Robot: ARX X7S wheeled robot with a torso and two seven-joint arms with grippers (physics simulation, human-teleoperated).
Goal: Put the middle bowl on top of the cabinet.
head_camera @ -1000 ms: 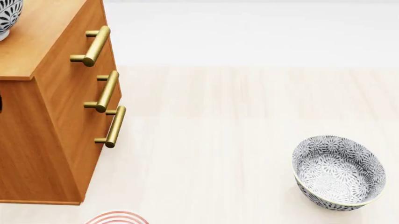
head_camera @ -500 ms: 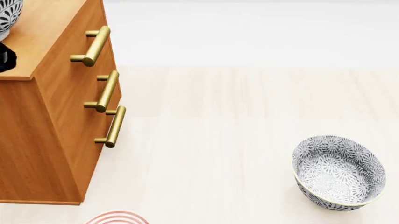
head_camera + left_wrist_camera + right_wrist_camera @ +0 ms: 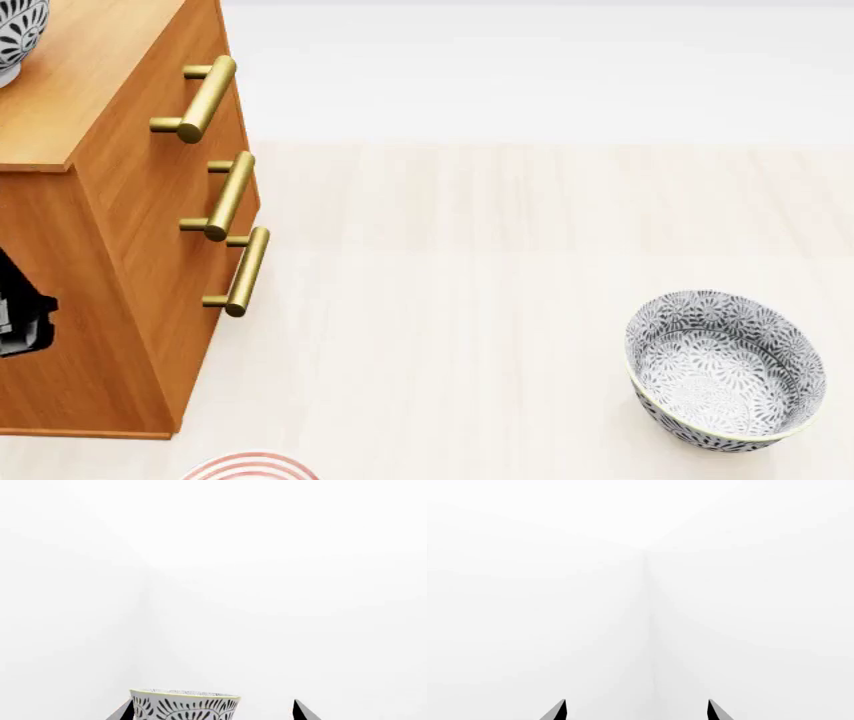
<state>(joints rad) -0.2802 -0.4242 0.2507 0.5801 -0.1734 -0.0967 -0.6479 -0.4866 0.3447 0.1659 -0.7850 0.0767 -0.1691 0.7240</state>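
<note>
The deep round bowl with the grey-and-white floral pattern and pale rim [image 3: 16, 35] stands upright on the flat, lighter wood top of the orange-brown wooden drawer cabinet [image 3: 127, 230], at the far left edge of the head view, where only part of it shows. In the left wrist view the same patterned bowl [image 3: 185, 706] rises between the two dark fingertips [image 3: 301, 712] of the left gripper [image 3: 212, 711], whose jaws stand spread wide and released, with white wall behind. (Whether the nearer fingertip touches the bowl's side cannot be told.) A dark piece of the left arm [image 3: 20, 310] shows in front of the cabinet's side panel. Three brass bar handles [image 3: 200, 97] line the cabinet front. A second floral bowl [image 3: 722, 372] sits upright on the pale wood floor [image 3: 467, 300], well apart from the cabinet. The right gripper [image 3: 637, 711] also hangs spread and empty, facing blank white.
</note>
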